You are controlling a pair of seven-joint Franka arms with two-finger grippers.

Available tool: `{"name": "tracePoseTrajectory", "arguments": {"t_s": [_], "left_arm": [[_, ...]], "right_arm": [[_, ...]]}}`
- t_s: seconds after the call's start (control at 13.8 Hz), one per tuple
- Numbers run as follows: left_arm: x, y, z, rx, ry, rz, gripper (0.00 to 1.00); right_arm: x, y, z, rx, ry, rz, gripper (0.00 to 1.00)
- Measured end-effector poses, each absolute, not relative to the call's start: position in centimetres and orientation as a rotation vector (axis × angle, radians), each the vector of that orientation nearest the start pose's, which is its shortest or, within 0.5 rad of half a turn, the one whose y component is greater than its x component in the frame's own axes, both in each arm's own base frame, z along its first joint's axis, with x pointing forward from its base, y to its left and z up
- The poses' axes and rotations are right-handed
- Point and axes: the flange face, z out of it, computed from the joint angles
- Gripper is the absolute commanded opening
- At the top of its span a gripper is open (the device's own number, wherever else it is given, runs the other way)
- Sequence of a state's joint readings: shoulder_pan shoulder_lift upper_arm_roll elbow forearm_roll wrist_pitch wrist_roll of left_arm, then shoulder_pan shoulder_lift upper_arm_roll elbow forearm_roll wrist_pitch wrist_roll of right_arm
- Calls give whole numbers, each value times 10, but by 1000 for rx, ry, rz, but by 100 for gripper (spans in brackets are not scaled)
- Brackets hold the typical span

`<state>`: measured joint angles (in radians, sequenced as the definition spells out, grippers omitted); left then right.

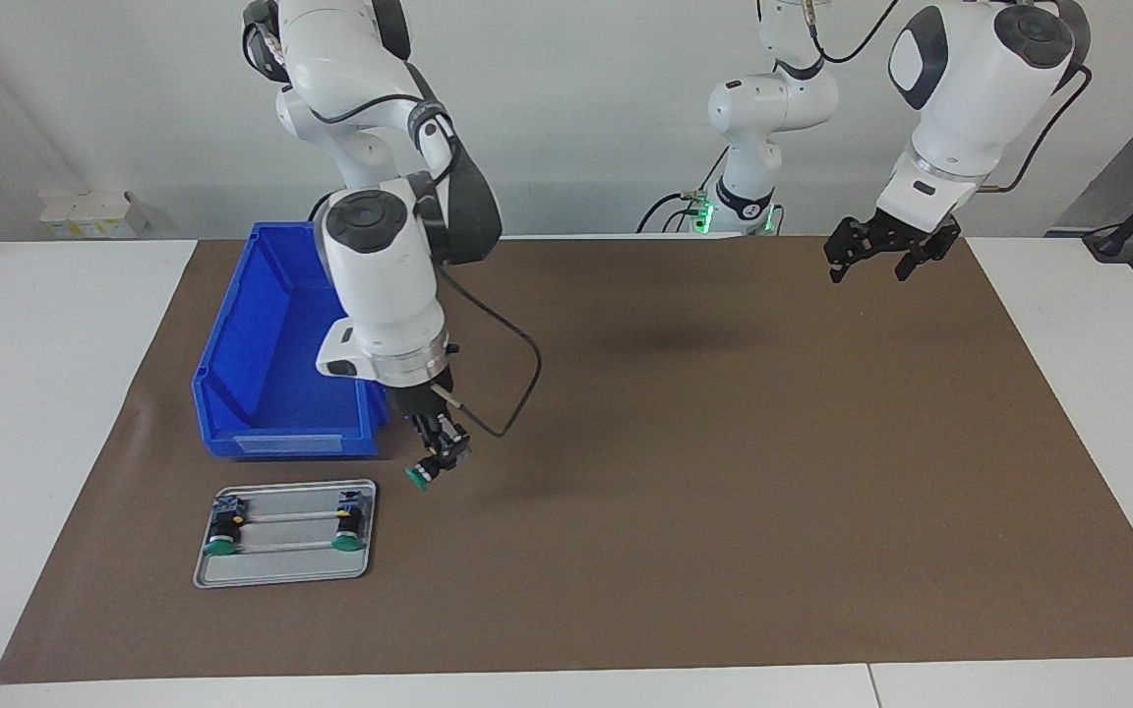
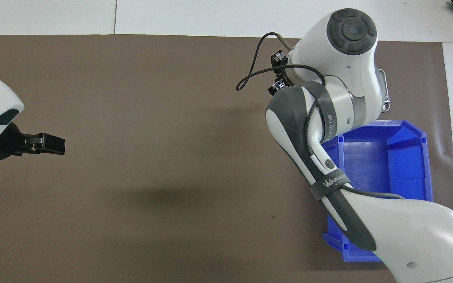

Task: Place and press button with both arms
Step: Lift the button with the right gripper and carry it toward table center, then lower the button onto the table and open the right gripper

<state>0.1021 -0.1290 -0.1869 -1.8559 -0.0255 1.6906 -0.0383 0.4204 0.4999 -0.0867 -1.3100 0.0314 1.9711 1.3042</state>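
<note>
I see my right claw (image 1: 437,454) clamped on a green-capped button (image 1: 418,477), raised above the brown mat (image 1: 724,472) beside the metal tray (image 1: 281,570). My left claw (image 1: 876,251) waits spread wide, holding nothing, above the mat's left-arm end.

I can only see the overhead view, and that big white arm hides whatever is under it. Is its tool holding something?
Observer: Yes. The right tool is shut on a green-capped push-button, up in the air over the brown mat.
Visitor: Are there any more of those?
Observer: Two other buttons lie on a metal tray; the arm covers them in your view.
Visitor: And the tool at the edge of my screen?
Observer: The left tool hangs open over the mat, holding nothing, waiting.
</note>
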Motion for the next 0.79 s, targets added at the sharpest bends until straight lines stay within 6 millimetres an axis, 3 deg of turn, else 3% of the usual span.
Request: {"name": "tracePoseTrajectory", "arguments": {"t_s": [0.29, 0.51, 0.79], "left_arm": [[515, -51, 567, -3139, 65, 60, 99], [515, -51, 567, -3139, 65, 60, 99], [515, -51, 567, -3139, 65, 60, 99]], "right_arm": [[651, 312, 470, -2527, 1599, -163, 0], [621, 375, 455, -2430, 1743, -146, 0], [578, 470, 367, -2283, 1946, -157, 0]]}}
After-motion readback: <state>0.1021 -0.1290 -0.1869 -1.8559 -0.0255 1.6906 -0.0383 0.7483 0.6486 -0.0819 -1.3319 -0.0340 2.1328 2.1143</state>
